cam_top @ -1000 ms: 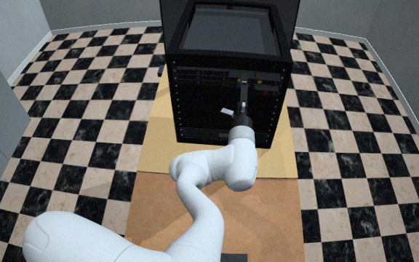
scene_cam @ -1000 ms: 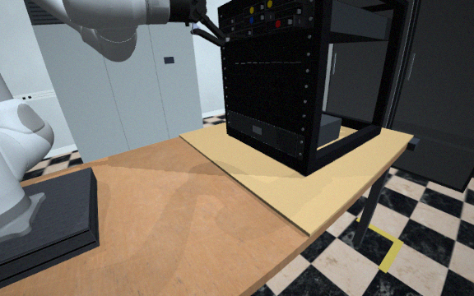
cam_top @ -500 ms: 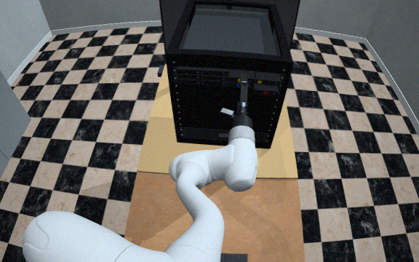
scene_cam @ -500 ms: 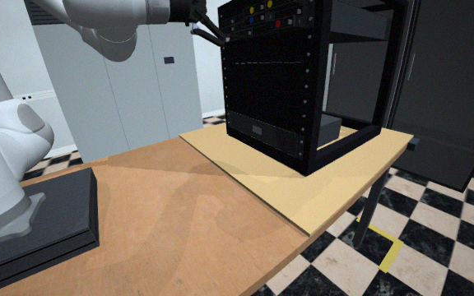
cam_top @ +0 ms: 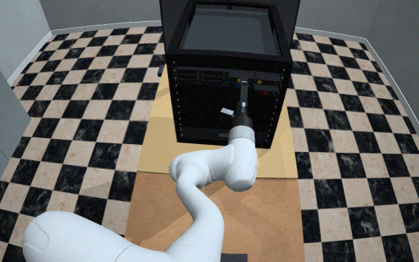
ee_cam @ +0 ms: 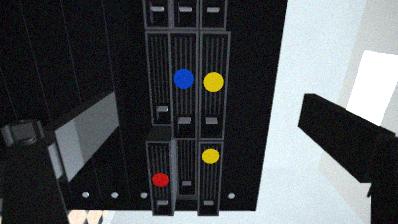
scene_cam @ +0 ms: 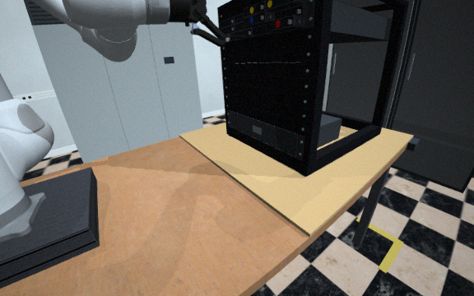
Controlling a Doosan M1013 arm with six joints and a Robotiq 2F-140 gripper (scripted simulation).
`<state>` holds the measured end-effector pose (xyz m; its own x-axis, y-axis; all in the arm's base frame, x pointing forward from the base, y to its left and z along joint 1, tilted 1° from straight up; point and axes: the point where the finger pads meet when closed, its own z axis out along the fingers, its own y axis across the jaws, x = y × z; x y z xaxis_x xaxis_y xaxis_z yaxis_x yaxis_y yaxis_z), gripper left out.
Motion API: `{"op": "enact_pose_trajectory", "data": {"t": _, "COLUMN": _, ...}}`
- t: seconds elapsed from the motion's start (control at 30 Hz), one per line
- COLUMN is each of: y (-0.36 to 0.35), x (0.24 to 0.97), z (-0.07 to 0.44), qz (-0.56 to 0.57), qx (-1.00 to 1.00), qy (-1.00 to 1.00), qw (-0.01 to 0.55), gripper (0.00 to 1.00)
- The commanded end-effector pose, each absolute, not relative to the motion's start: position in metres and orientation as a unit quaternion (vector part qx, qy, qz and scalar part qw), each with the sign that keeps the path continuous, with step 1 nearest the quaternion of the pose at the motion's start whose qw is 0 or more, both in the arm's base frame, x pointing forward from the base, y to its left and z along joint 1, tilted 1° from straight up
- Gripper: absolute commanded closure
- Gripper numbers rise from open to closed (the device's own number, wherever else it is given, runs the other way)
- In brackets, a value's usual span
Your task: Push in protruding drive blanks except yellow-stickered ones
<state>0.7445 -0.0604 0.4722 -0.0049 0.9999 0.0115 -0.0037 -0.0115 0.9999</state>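
The black rack [cam_top: 228, 54] [scene_cam: 270, 82] [ee_cam: 75, 50] stands on a pale yellow board [cam_top: 158, 145] [scene_cam: 303, 193]. Near the top of its front are drive blanks with round stickers: one blue [cam_top: 238, 86] [scene_cam: 251, 20] [ee_cam: 183, 78], one red [cam_top: 265, 92] [scene_cam: 277, 24] [ee_cam: 160, 179] and two yellow [scene_cam: 252, 9] [ee_cam: 213, 81] [scene_cam: 269, 4] [ee_cam: 210, 156]. In the wrist view the red-sticker blank shows a side face and seems to stand proud of its neighbours. My gripper [cam_top: 244, 84] [scene_cam: 222, 34] [ee_cam: 209, 109] is open and empty, its tips close in front of these bays.
The board lies on an orange table top [scene_cam: 159, 226] that also carries my base plate [scene_cam: 56, 214]. Grey cabinets [scene_cam: 138, 103] stand behind the table and a dark cabinet [scene_cam: 447, 82] behind the rack. The board's edge is near the rack's right side.
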Motion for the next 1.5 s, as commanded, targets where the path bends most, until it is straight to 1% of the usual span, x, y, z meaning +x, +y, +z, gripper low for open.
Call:
{"op": "enact_pose_trajectory", "data": {"t": 0.0, "y": -0.060, "x": 0.745, "z": 0.473, "qz": 0.505, "qx": 0.501, "qy": 0.497, "qw": 0.497, "gripper": 0.00}}
{"op": "enact_pose_trajectory", "data": {"t": 0.73, "y": -0.068, "x": 0.745, "z": 0.470, "qz": 0.505, "qx": 0.501, "qy": 0.497, "qw": 0.497, "gripper": 0.00}}
{"op": "enact_pose_trajectory", "data": {"t": 1.0, "y": -0.089, "x": 0.745, "z": 0.462, "qz": 0.505, "qx": 0.501, "qy": 0.497, "qw": 0.497, "gripper": 0.00}}
{"op": "enact_pose_trajectory", "data": {"t": 1.47, "y": -0.162, "x": 0.745, "z": 0.435, "qz": 0.505, "qx": 0.501, "qy": 0.497, "qw": 0.497, "gripper": 0.00}}
